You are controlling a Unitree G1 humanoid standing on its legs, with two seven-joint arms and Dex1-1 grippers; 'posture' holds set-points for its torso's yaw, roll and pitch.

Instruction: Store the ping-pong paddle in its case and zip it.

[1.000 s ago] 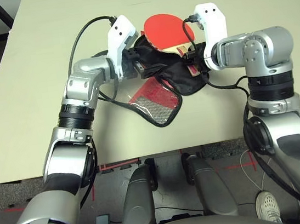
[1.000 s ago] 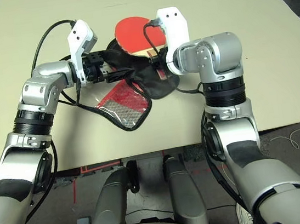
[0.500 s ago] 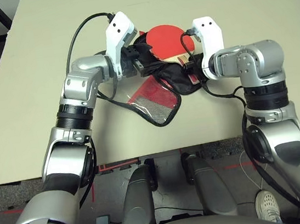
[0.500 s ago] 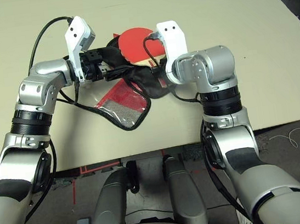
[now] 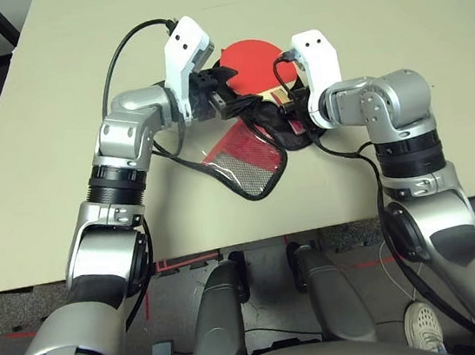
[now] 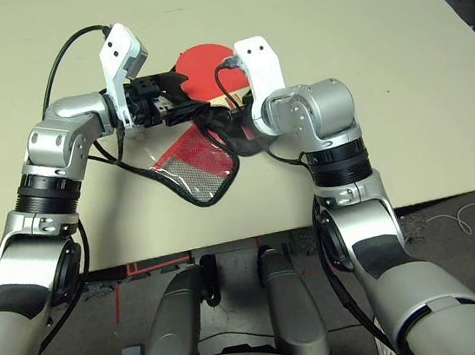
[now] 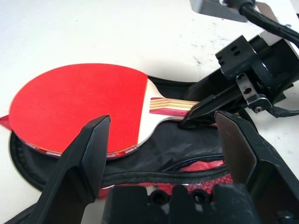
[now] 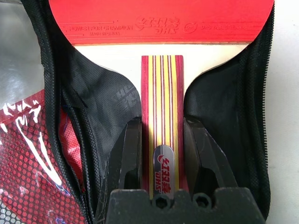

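While the ping-pong paddle [image 7: 79,105] lies flat with its red rubber face up, its round blade rests on the black lining of the case [image 7: 182,149], which is spread open on the desk [image 5: 372,2]. The blade points toward the desk's far edge and the striped wooden handle [image 8: 162,121] points back toward the near edge. The right gripper [image 8: 161,149] is clamped on that handle: its two black fingers [image 8: 128,149] press against the handle's two sides, with the small logo badge on the handle between them. Black lining and the black zipper edge [image 8: 259,93] of the case lie on both sides of the handle.

The case's other half, red with black mesh and a white patch [image 5: 248,160], is folded out toward the near edge of the desk. It sits a little to the left of the paddle.

The left gripper [image 7: 163,135] hangs just above the open case, on the left side of the paddle, its fingers [image 7: 91,149] spread wide with nothing between them. It points across toward the right gripper.

All of this sits around the middle of the desk, well in from its left and right edges.
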